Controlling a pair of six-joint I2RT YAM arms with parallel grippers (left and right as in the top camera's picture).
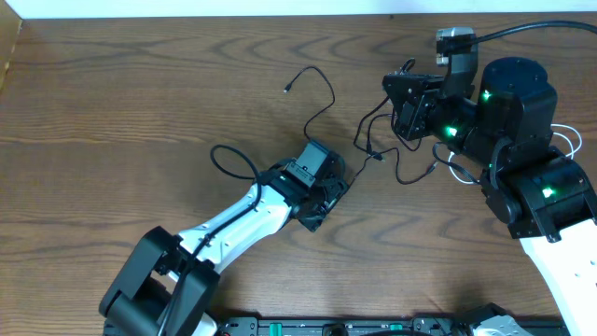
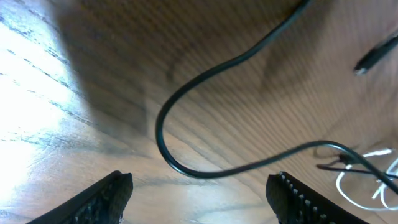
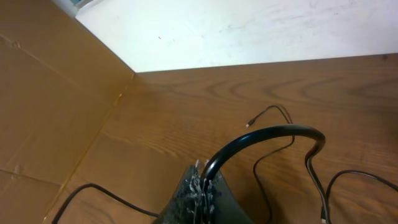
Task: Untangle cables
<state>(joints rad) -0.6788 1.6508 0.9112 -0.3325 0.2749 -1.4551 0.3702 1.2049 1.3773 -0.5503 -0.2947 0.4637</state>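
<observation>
Several thin black cables lie tangled in the middle of the wooden table (image 1: 140, 84). One black cable (image 1: 322, 79) ends in a small plug at the far middle. A white cable (image 1: 569, 140) shows by the right arm, and also at the right edge of the left wrist view (image 2: 367, 183). My left gripper (image 1: 331, 187) is open and low over the table; its jaws (image 2: 202, 193) are empty, and a black cable curve (image 2: 163, 127) lies just ahead of them. My right gripper (image 1: 396, 98) is shut (image 3: 202, 182) on a black cable (image 3: 273, 134), which arches up out of the jaws.
A cardboard wall (image 3: 50, 112) stands along the table's left side and a white wall (image 3: 249, 31) along the back. Thick black robot cables (image 1: 522, 33) run to the right arm. A black cable loop (image 1: 233, 161) lies beside the left arm.
</observation>
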